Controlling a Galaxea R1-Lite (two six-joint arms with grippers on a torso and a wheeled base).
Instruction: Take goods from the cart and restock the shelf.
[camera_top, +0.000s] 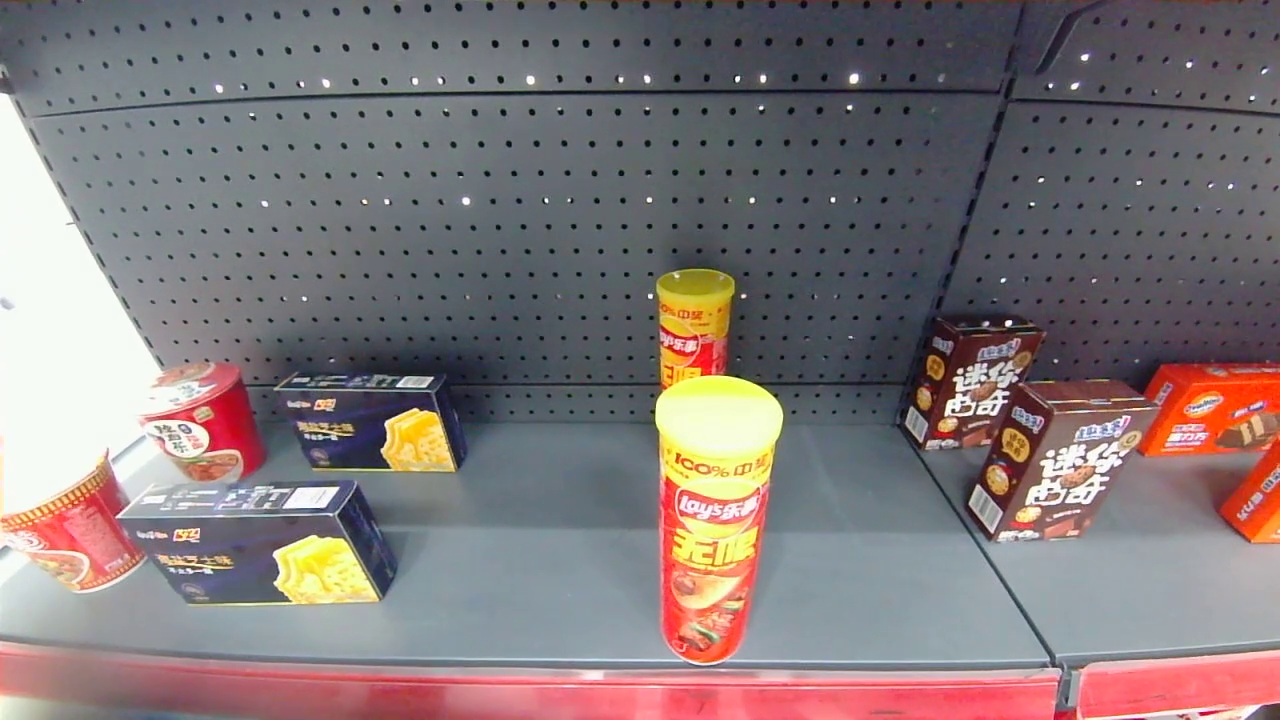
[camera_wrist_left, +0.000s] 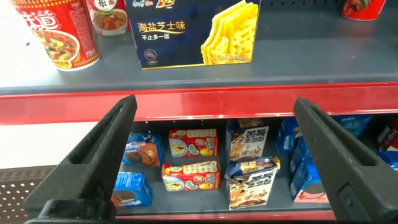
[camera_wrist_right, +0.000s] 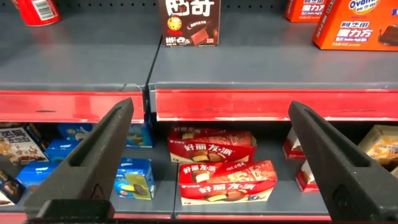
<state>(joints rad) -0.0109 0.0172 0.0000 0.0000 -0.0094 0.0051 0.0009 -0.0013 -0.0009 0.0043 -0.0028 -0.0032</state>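
Two chip cans (camera_top: 715, 520) are set on the shelf (camera_top: 520, 560); left hand (camera_wrist_left: 214, 104) and right hand (camera_wrist_right: 210, 106) are held wide open, empty; more stock is judged needed.

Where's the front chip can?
Head view, centre: the front chip can stands upright near the front edge of the shelf, before the rear chip can; navy box to its left, brown box right.

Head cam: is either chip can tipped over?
No, the front can and the rear can both stand upright on the shelf.
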